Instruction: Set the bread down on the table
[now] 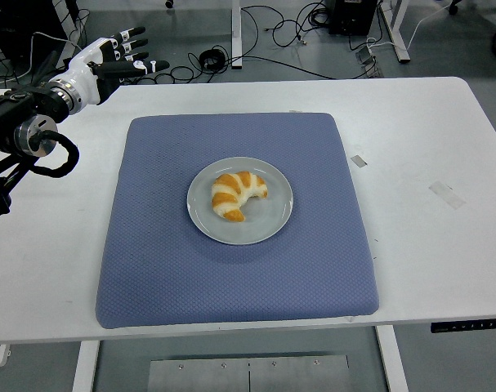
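One croissant-shaped bread [238, 194] sits on the grey plate [272, 229] mid-mat, looking light, soft and crushable, best pinched gently across its thick middle, while the left hand [117, 55] hovers empty, fingers extended.

Left arm [23, 131] at ten o'clock: black links, white hand.
Black jointed housings along the forearm, with a round silver-grey cap on the joint facing the camera and a thick black cable looped beneath it. White wrist cuff and white palm shell on the left hand [109, 61]. Slim fingers [133, 51] in black, tipped and banded with white.
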Controlling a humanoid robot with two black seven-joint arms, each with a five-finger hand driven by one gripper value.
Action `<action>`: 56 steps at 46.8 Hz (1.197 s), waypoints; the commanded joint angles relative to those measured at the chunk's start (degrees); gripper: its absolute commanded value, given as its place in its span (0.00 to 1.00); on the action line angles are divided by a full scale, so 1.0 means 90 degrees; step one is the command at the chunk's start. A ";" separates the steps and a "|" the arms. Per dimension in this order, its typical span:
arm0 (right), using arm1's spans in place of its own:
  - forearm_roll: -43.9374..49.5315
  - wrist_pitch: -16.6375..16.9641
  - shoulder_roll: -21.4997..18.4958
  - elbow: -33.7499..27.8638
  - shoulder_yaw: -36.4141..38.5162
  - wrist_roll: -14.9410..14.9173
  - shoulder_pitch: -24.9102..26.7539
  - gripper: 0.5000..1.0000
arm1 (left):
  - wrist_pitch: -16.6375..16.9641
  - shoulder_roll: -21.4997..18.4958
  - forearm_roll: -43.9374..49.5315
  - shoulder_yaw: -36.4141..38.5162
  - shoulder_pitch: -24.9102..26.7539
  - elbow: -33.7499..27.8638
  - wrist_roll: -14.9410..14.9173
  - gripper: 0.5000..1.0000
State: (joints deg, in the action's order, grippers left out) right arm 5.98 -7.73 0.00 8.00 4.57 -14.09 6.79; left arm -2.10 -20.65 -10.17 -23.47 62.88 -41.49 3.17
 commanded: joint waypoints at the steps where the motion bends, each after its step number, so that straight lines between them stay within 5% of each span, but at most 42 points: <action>1: 0.0000 0.0000 0.0000 0.0000 0.0000 -0.0007 -0.0003 1.00 | -0.0011 0.0000 -0.0003 0.0000 0.0005 0.0000 0.0009 0.94; 56: 0.0000 0.0000 0.0000 0.0000 0.0000 0.0003 -0.0002 1.00 | -0.0001 0.0078 -0.0042 0.0020 -0.0131 0.0000 0.0009 0.94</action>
State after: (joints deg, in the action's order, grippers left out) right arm 5.98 -7.73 0.00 8.00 4.57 -14.12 6.78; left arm -2.11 -19.88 -10.56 -23.21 62.00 -41.49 3.26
